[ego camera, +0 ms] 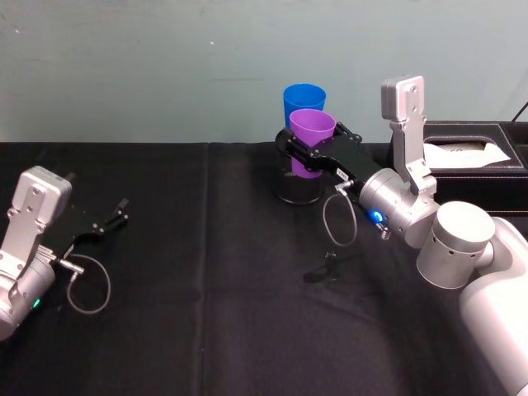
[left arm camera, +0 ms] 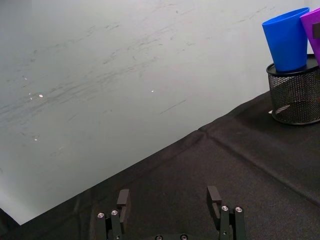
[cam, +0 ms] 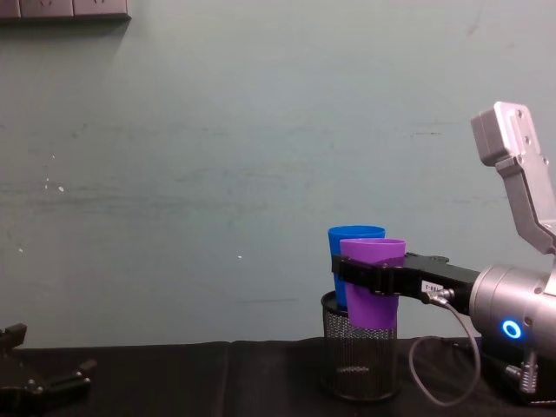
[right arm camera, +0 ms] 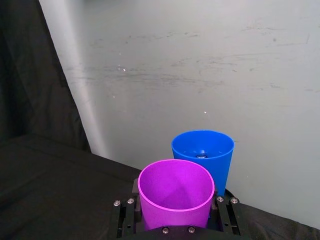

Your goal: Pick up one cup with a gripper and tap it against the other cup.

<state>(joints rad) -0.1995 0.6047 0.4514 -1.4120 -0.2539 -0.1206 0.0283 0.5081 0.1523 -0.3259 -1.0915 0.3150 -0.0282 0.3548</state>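
Right tool [ego camera: 316,148], black and slim-fingered on the silver-grey arm, is closed round the waist of the plain purple plastic tumbler [ego camera: 312,128], one finger on each side and the open mouth up; the right wrist view shows the rim level between the fingers. The purple tumbler hangs clear of the surface [ego camera: 206,247], just this side of the bright blue plastic tumbler [ego camera: 301,97], which stands upright on top of the upturned black wire-mesh holder [ego camera: 297,188]. From the chest view the two rims overlap and the purple base sits at about the holder's rim; I cannot tell whether the tumblers already touch. Left tool [ego camera: 120,213] is parked above the surface well to the left, fingers spread, holding nothing. Risks as I judge them: the grip is on a smooth tapered wall, so a sharp tap could let the tumbler slide down through the fingers. A push that is too firm could tip the blue tumbler or shift the light holder. If the purple base is below the rim, a sideways move could catch the mesh. The far finger might meet the blue tumbler before the purple wall does.
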